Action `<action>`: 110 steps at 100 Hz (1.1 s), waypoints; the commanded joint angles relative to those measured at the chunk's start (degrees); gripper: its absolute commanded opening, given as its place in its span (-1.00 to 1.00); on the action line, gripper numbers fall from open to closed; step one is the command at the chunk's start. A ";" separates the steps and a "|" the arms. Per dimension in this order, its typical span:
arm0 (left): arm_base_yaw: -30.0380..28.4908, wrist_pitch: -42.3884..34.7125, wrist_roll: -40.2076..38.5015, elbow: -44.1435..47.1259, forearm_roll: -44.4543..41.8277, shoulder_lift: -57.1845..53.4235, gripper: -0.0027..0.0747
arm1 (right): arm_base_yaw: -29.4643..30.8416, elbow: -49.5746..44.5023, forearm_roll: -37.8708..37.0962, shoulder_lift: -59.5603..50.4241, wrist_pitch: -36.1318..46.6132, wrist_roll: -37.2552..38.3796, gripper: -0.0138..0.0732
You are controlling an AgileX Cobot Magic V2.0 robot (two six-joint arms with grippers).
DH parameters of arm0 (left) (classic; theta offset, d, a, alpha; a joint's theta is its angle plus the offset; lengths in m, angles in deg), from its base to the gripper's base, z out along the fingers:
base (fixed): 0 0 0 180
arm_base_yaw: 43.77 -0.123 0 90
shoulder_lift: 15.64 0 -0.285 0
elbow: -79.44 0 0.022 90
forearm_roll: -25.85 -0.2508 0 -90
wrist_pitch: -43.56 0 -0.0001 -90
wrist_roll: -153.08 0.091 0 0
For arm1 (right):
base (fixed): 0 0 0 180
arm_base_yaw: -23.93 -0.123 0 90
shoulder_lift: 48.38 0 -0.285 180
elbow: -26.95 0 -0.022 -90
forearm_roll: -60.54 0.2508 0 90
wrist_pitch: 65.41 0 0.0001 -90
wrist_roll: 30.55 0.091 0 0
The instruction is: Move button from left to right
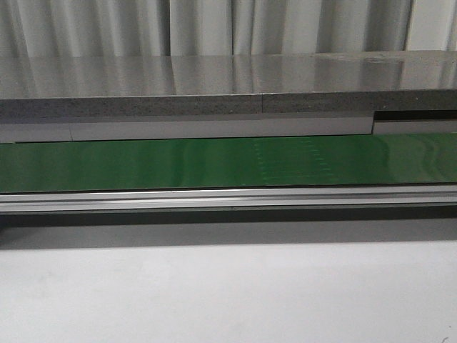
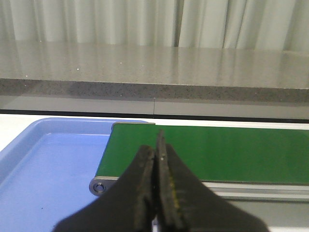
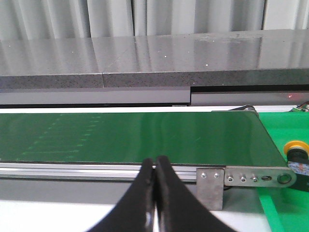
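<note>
Before pale curtains runs a long green conveyor belt (image 1: 214,163), both black grippers, left (image 2: 156,159) and right (image 3: 154,169), clenched empty, presumably waiting, the yellow-capped black button (image 3: 297,153) at the right gripper's three o'clock.

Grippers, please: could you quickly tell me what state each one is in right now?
Left gripper: closed, fingers pressed together, holding nothing.
Right gripper: closed, fingers pressed together, holding nothing.

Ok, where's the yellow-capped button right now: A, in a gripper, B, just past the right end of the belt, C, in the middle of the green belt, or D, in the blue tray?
B: the button sits beside the belt's right end on a green surface; both grippers are shut and empty.
</note>
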 commanded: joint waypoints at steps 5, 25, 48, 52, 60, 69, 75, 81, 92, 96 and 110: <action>0.37 -6.48 -1.50 2.66 0.04 -1.70 -0.99 | 0.12 1.02 0.04 -1.05 4.52 -0.08 -0.84; 0.37 -6.40 -1.50 2.66 0.04 -1.70 -0.99 | 0.12 1.02 0.04 -1.05 4.52 -0.08 -0.84; 0.37 -7.01 -1.50 2.66 0.04 -1.70 -0.99 | 0.12 1.02 0.04 -1.05 4.52 -0.08 -0.84; 0.37 -7.01 -1.50 2.66 0.04 -1.70 -0.99 | 0.12 1.02 0.04 -1.05 4.52 -0.08 -0.84; 0.37 -7.01 -1.50 2.66 0.04 -1.70 -0.99 | 0.12 1.02 0.04 -1.05 4.52 -0.08 -0.84; 0.37 -7.01 -1.50 2.66 0.04 -1.70 -0.99 | 0.12 1.02 0.04 -1.05 4.52 -0.08 -0.84; 0.37 -7.01 -1.50 2.66 0.04 -1.70 -0.99 | 0.12 1.02 0.04 -1.05 4.52 -0.08 -0.84; 0.37 -7.01 -1.50 2.66 0.04 -1.70 -0.99 | 0.12 1.02 0.04 -1.05 4.52 -0.08 -0.84; 0.37 -7.01 -1.50 2.66 0.04 -1.70 -0.99 | 0.12 1.02 0.04 -1.05 4.52 -0.08 -0.84; 0.37 -7.01 -1.50 2.66 0.04 -1.70 -0.99 | 0.12 1.02 0.04 -1.05 4.52 -0.08 -0.84; 0.37 -7.01 -1.50 2.66 0.04 -1.70 -0.99 | 0.12 1.02 0.04 -1.05 4.52 -0.08 -0.84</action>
